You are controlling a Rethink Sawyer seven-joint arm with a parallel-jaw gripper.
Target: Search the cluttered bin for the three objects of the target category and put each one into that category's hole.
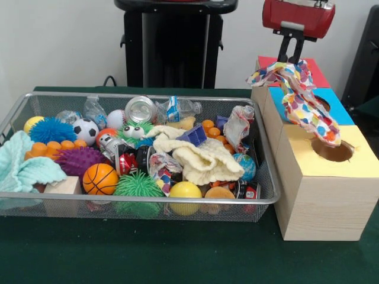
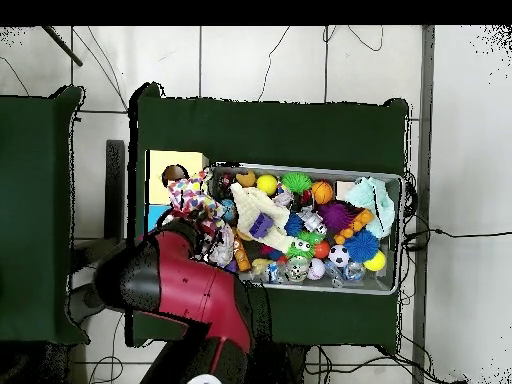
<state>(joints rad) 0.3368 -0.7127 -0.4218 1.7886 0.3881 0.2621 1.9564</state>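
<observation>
Bin is sitting crammed with balls, cream towel sprawling across the middle. Box is standing beside it. Gripper is pinching spotted cloth, draping toward yellow hole.

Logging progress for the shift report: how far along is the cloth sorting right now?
In hand: the gripper holds a multicoloured polka-dot cloth, its tail draped at the yellow-topped box's round hole, not yet released. Left: a cream knitted cloth and a mint-green towel still lie in the wire mesh bin. Earlier drops cannot be seen.
</observation>
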